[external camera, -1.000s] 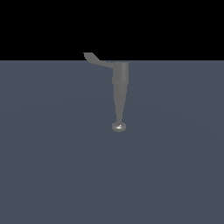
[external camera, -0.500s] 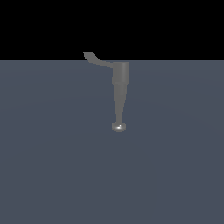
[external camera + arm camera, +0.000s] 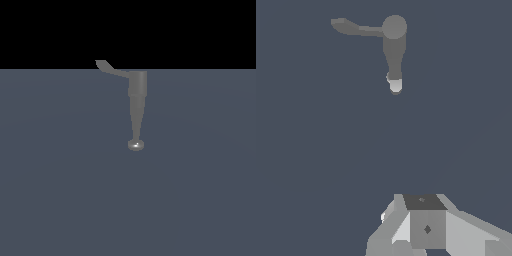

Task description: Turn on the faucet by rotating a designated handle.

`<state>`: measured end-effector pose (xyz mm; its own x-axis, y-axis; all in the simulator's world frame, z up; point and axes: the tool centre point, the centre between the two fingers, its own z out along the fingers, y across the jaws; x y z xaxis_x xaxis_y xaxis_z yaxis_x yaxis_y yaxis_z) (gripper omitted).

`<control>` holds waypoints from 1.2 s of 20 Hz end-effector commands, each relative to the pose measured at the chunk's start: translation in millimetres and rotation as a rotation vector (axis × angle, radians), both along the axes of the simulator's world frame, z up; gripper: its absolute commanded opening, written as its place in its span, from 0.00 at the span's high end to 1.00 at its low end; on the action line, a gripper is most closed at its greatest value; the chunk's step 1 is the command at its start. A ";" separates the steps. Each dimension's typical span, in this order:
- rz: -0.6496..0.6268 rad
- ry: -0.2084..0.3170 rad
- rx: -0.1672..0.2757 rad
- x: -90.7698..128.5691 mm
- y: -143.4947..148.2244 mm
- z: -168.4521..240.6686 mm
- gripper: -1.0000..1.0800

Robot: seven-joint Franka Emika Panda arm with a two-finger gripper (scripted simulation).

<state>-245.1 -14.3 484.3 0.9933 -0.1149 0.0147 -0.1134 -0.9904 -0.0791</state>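
Standing alone on the slate-grey floor, the faucet fills the middle of the exterior view: a stepped cylindrical body at the floor's far edge, tapering down a thin neck to a small shiny round knob nearer the camera. Its handle juts from the top of the body toward the exterior view's left, the widened tip bent slightly upward against the black background. No arm or gripper appears in this view. From the wrist view the faucet is seen more from above, so the round cap of the body shows, with the handle reaching sideways from it and the pale knob at the neck's end. This view alone shows the gripper: only its white and grey housing appears at the picture's edge, well apart from the faucet and touching nothing visible. Its fingertips are out of frame, so I cannot tell whether it is spread or closed, nor whether it carries anything.
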 end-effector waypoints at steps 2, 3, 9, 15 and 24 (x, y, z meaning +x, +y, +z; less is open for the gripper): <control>-0.036 0.004 0.005 8.3 0.6 -0.5 1.00; -0.050 0.005 0.007 11.3 0.9 -0.7 1.00; -0.152 0.017 0.019 34.5 3.0 -3.2 1.00; -0.288 0.035 0.032 65.4 6.6 -9.0 1.00; -0.499 0.062 0.041 112.8 14.0 -23.7 1.00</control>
